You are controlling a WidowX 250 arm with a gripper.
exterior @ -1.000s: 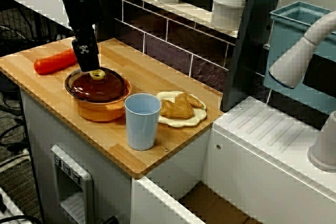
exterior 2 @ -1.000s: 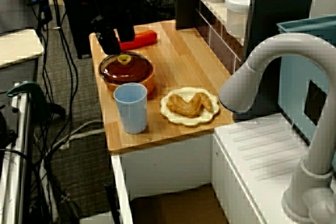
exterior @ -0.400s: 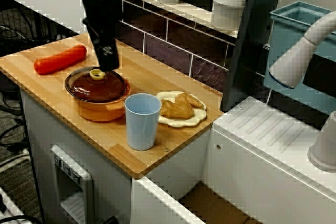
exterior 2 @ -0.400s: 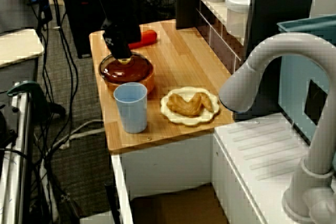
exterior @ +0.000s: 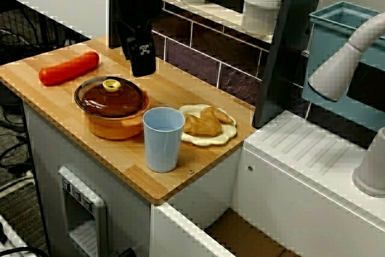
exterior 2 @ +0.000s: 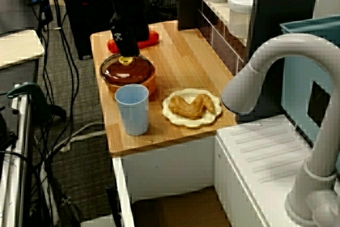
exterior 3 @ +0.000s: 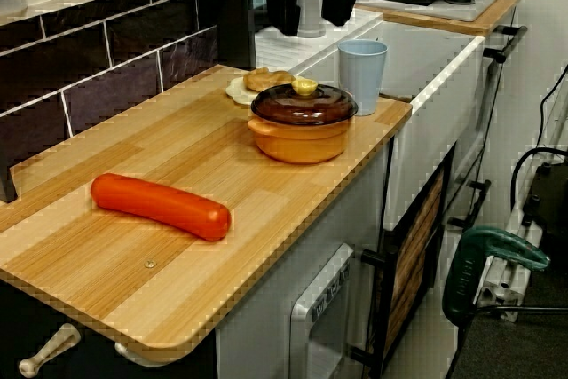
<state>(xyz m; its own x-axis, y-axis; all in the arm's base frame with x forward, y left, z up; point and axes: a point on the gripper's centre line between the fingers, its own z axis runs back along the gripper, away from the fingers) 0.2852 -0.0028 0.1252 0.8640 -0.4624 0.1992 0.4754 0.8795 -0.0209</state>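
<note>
My black gripper (exterior: 143, 70) hangs above the wooden counter (exterior: 174, 85), just behind an orange pot (exterior: 114, 121). In the view along the counter its two fingers stand apart, so the gripper (exterior 3: 312, 26) is open and holds nothing. The pot's brown glass lid (exterior: 111, 95) with a yellow knob (exterior: 110, 84) lies shut on it. In the high view the gripper (exterior 2: 127, 52) is right over the far rim of the pot (exterior 2: 127, 74). A red-orange sausage (exterior: 67, 68) lies to the left. A pale blue cup (exterior: 163, 139) and a plate of pastry (exterior: 207, 126) sit to the right.
A dark tiled wall (exterior: 198, 49) with a shelf of white jars (exterior: 262, 7) runs behind the counter. A white sink unit (exterior: 313, 167) and grey faucet (exterior 2: 265, 73) lie to the right, with a blue-grey bin (exterior: 337, 46) behind. Cables cover the floor (exterior 2: 69, 120).
The gripper has risen off the lid's knob and moved back toward the wall and to the right. The lid stays on the pot; nothing else moved.
</note>
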